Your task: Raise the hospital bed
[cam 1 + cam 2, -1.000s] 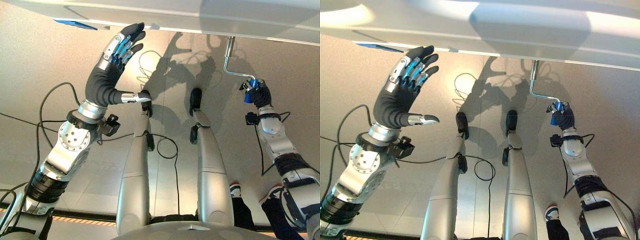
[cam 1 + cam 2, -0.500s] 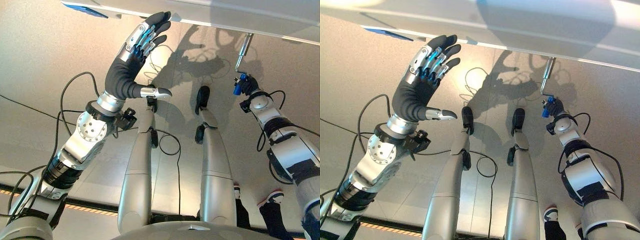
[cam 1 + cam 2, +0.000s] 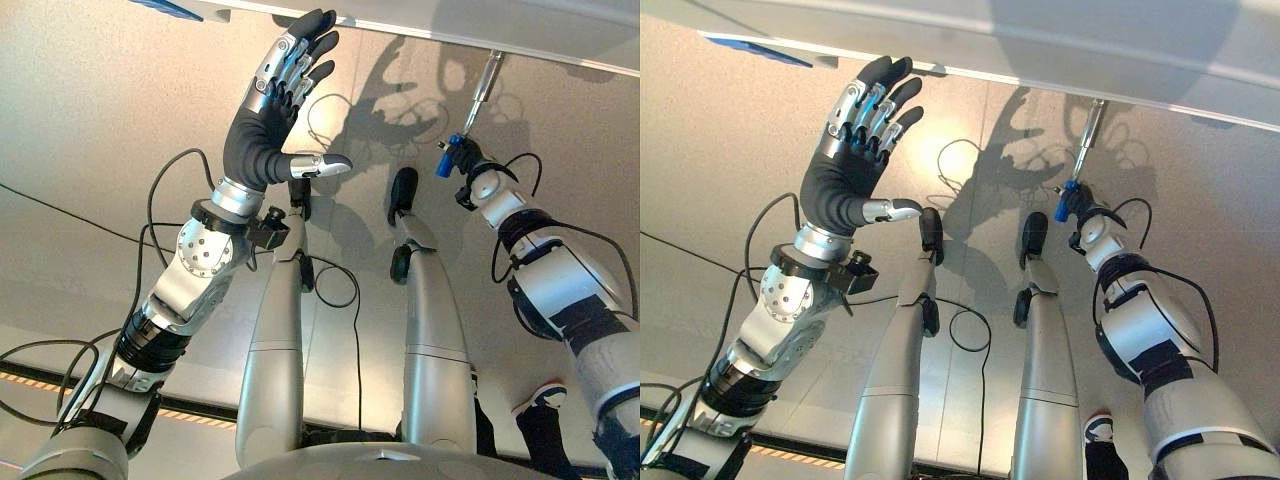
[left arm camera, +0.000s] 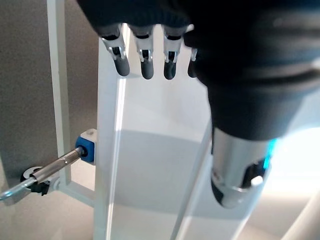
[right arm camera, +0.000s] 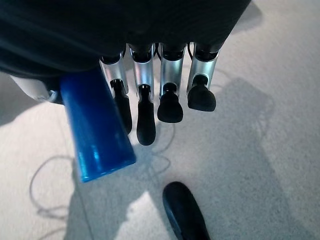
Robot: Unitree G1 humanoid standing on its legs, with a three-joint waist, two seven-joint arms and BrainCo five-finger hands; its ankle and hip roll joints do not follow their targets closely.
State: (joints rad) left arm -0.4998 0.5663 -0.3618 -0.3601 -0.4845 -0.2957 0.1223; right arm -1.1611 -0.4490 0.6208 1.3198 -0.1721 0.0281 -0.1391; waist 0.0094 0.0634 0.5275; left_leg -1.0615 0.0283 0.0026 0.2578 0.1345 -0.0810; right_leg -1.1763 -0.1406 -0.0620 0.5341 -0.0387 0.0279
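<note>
Looking down in the left eye view, the left robot hand (image 3: 285, 90) is raised with fingers spread straight, just below the white hospital bed frame (image 3: 520, 30). The right robot hand (image 3: 462, 160) clasps the blue handle (image 3: 443, 165) of the metal crank (image 3: 485, 85) under the frame. In the right wrist view, the fingers (image 5: 142, 100) hang beside the blue handle.

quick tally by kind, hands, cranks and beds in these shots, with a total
hands: 2, left hand and right hand
cranks: 1, metal crank with a blue handle
beds: 1, white bed frame
total: 4
</note>
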